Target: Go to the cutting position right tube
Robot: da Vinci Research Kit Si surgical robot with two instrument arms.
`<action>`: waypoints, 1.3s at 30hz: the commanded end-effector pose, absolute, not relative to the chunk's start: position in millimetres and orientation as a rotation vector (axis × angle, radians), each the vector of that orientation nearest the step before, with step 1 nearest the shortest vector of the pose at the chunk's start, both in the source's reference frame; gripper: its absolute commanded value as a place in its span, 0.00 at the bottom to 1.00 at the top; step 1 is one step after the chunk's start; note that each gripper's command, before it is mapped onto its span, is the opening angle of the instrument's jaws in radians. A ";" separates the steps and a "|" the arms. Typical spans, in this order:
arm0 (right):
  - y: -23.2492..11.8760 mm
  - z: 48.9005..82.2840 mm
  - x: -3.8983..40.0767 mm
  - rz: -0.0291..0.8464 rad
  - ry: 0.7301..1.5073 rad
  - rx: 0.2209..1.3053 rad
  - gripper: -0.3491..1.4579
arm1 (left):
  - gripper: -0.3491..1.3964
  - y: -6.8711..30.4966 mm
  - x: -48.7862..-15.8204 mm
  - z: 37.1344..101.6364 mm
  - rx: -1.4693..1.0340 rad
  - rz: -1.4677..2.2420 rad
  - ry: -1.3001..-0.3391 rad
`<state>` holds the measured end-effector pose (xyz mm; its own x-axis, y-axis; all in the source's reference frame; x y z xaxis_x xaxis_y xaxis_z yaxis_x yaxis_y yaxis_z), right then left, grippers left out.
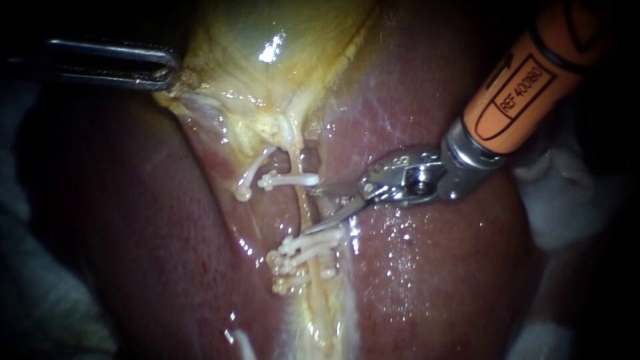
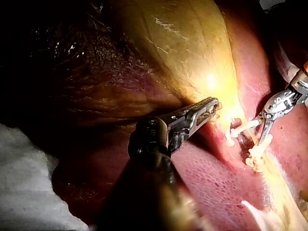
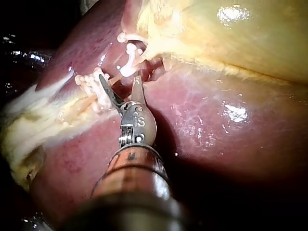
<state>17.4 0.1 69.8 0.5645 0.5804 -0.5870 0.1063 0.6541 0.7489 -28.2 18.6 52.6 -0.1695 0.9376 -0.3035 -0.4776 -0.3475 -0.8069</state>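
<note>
Left instrument (image 1: 170, 70): entered from the left of the endoscope view; its jaws are clamped on the edge of the gallbladder (image 1: 267, 40). The same hold is seen in the left wrist view (image 2: 211, 107).

Right instrument (image 1: 313, 210): entered from the upper right on an orange shaft; it ends in two thin blades, which are spread apart with a clear gap between them. The spread is also seen in the right wrist view (image 3: 119, 79).

Right tube (image 1: 307, 200): a pale yellowish strand running from the neck of the gallbladder down over the liver (image 1: 427, 267). The open blades are placed at its bare stretch, one blade near each end of it. Whether either blade touches the tube cannot be told.

Upper clip (image 1: 293, 179): white, set across the right tube, just beside the upper blade.

Lower clips (image 1: 303, 257): a white cluster set across the same tube; the tip of the lower blade lies at the topmost of them.

Separate clip (image 1: 248, 181): white, tilted, lying left of the upper clip.

Gauze (image 1: 567, 207): white, at the right margin of the liver.
</note>
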 end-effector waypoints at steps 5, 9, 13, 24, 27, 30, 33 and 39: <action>-0.2 69.7 18.8 0.316 0.968 0.851 0.94 | 0.00 18.6 -28.2 52.6 -0.992 1.722 -0.679; -0.2 69.7 19.9 0.325 0.983 0.857 0.94 | 0.00 18.6 -28.3 52.6 -0.992 1.722 -0.679; 0.0 69.8 21.1 0.334 0.994 0.855 0.94 | 0.00 18.6 -28.3 52.6 -0.991 1.722 -0.679; -0.2 69.8 22.7 0.344 1.025 0.868 0.94 | 0.00 18.6 -28.4 52.5 -0.991 1.721 -0.678; -0.6 69.4 22.7 0.331 1.029 0.904 0.94 | 0.00 18.6 -28.4 52.5 -0.991 1.721 -0.678; -1.3 68.7 22.8 0.296 1.036 0.958 0.92 | 0.00 18.6 -28.4 52.5 -0.991 1.721 -0.678; -2.2 67.8 23.0 0.277 1.043 0.995 0.91 | 0.00 18.6 -28.4 52.5 -0.991 1.721 -0.678; -3.1 66.4 23.7 0.283 1.100 1.036 0.91 | 0.00 18.6 -28.4 52.5 -0.991 1.721 -0.678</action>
